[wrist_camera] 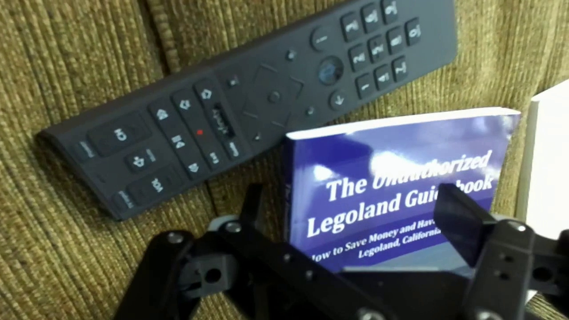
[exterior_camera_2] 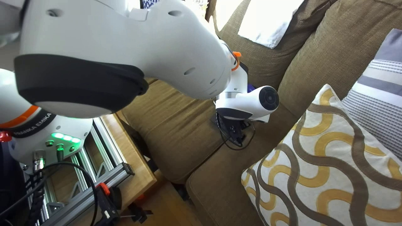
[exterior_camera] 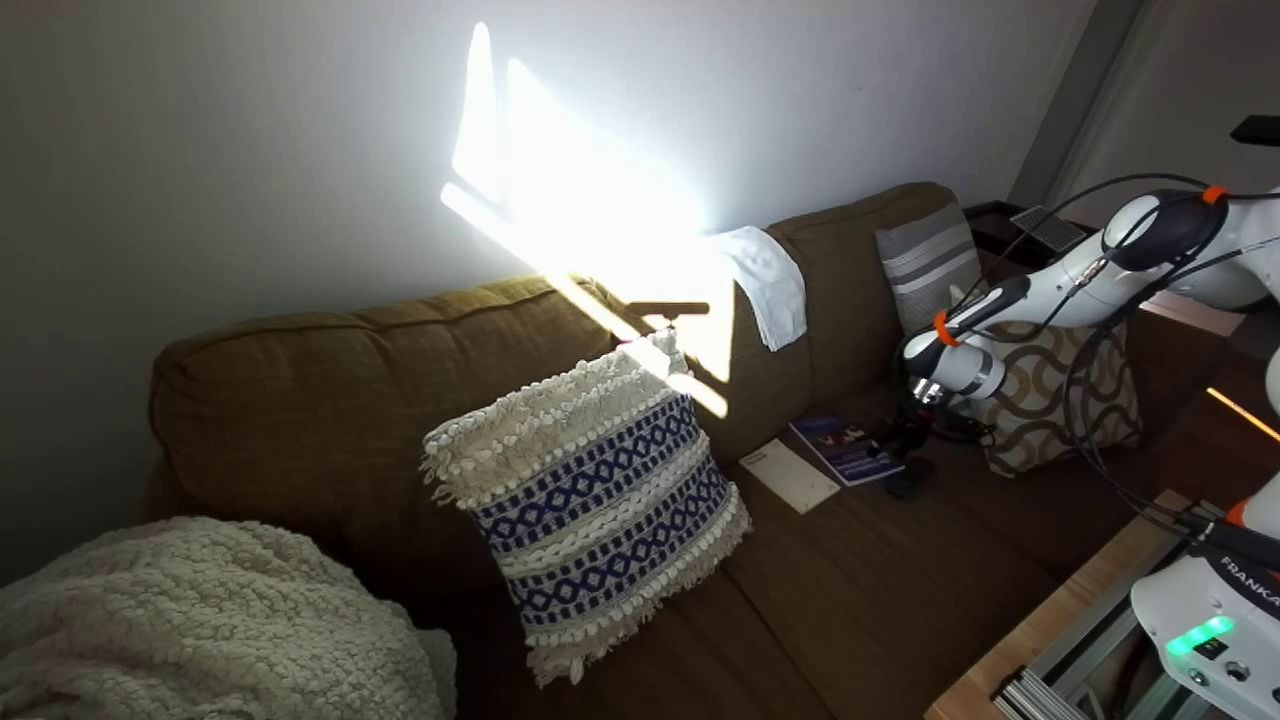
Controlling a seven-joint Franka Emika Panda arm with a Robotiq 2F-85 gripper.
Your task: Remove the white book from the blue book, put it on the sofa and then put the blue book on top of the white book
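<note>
Leftward in the wrist view lies a remote [wrist_camera: 266,95]; then the gripper [wrist_camera: 350,186], fingers spread, one past the spine of the blue book [wrist_camera: 391,155], the other before its cover; rightmost is the white book [wrist_camera: 549,169]. Both books lie on the sofa [wrist_camera: 53,58].

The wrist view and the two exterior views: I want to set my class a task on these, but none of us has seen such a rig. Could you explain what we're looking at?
The machine is a robot arm ending in a black end effector. Two cameras standing outside the robot give the exterior views; the wrist view comes from a camera carried on the arm, looking past the end effector's fingers. The surface is a brown sofa. On its seat lie a blue book, a white book beside it, and a dark remote control. The fingers stand apart, close to the blue book, and seem to hold nothing.
</note>
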